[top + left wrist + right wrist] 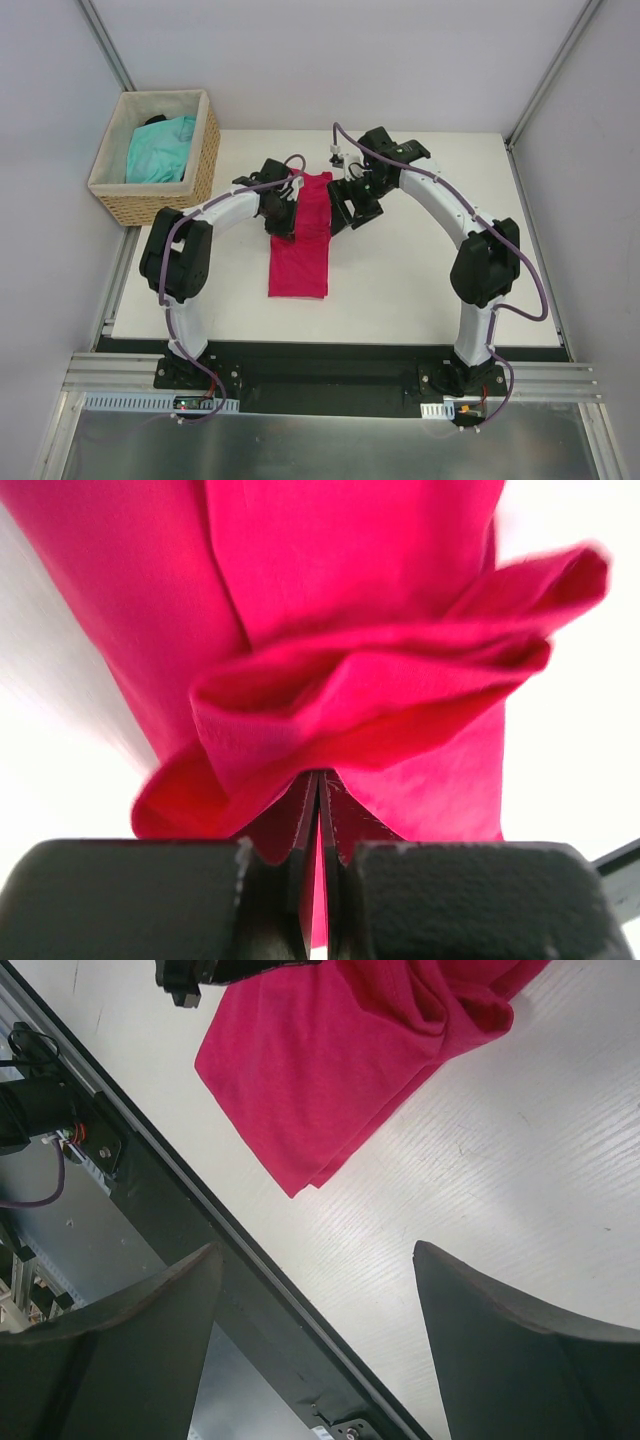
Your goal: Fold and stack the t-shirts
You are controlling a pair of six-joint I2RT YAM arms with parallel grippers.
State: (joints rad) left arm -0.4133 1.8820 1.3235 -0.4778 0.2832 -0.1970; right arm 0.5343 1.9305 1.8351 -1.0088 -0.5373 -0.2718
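Left pincer (pixel 318 785) is clamped on a bunched fold of the pink shirt (pixel 298 262), a long strip at the centre of the table (pixel 420 285). Right pincer (pixel 318 1252) hangs beside it, jaws apart, empty. Turquoise shirt (pixel 160 150) sits in the basket (pixel 207 150), upper left.

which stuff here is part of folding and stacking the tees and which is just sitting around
Part of the job:
- pink tee, on the table
- turquoise tee, in the basket

Just there:
- basket
- table
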